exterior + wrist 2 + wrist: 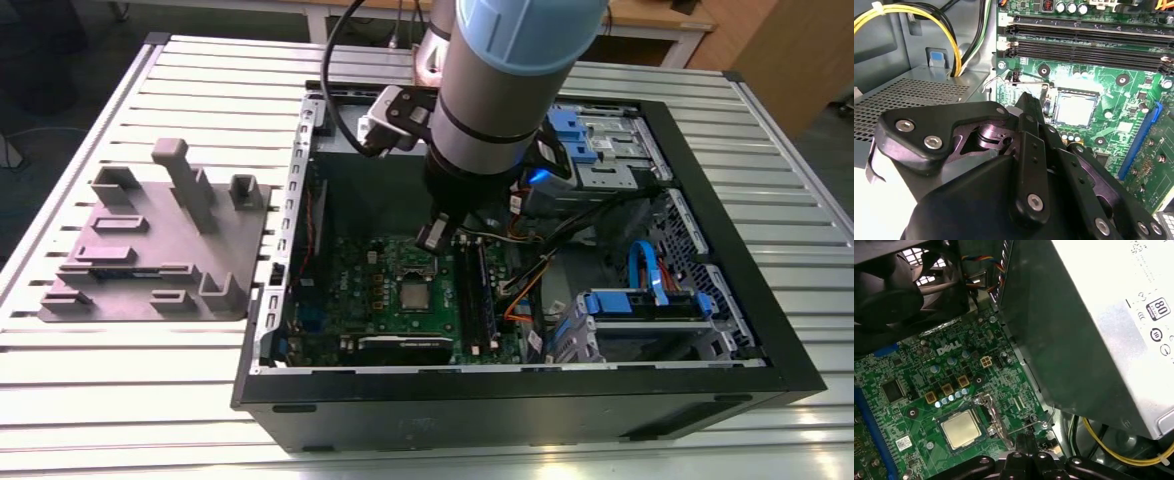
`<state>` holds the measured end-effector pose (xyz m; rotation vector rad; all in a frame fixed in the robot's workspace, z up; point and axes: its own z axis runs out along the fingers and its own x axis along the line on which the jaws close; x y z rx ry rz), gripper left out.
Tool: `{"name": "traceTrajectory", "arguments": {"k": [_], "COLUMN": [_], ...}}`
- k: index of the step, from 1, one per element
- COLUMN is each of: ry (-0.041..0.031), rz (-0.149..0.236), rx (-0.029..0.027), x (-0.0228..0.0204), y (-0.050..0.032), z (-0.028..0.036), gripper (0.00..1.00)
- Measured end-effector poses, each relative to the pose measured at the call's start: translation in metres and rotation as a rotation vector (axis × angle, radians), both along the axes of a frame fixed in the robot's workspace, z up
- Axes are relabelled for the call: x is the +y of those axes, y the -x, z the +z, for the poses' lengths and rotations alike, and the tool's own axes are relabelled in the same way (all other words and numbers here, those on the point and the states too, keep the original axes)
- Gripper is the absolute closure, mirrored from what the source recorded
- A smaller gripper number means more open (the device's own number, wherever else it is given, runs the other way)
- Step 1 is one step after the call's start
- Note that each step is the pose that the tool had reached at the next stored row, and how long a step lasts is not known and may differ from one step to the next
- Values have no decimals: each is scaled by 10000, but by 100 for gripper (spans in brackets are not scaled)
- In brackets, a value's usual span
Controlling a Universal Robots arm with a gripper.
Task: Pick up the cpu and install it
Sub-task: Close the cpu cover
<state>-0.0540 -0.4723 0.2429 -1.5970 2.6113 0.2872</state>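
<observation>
The cpu [415, 296], a small square chip with a shiny silver top, lies flat in the socket on the green motherboard [387, 320] inside the open computer case. Both wrist views show the cpu [1074, 109] [960, 429] with its whole top bare. My gripper [434, 238] hangs above the board, a little to the side of the socket. Its black fingers [1029, 115] are pressed together with nothing between them. Their tip [1024, 440] is beside the thin wire socket lever [1029, 426], apart from the chip.
A grey moulded tray [154, 240] with upright posts sits on the slatted table at the exterior view's left. Inside the case are the power supply [1094, 330], a black fan [894, 295], memory slots [1084, 45], yellow cables [949, 30] and blue drive cages [641, 305].
</observation>
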Motion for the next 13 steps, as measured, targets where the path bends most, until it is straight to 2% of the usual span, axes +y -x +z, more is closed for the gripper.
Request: {"name": "traceTrajectory", "arguments": {"k": [13], "ry": [1], "rz": [4], "rx": [0], "x": [-38], "y": [0], "z": [0], "gripper": [90]}}
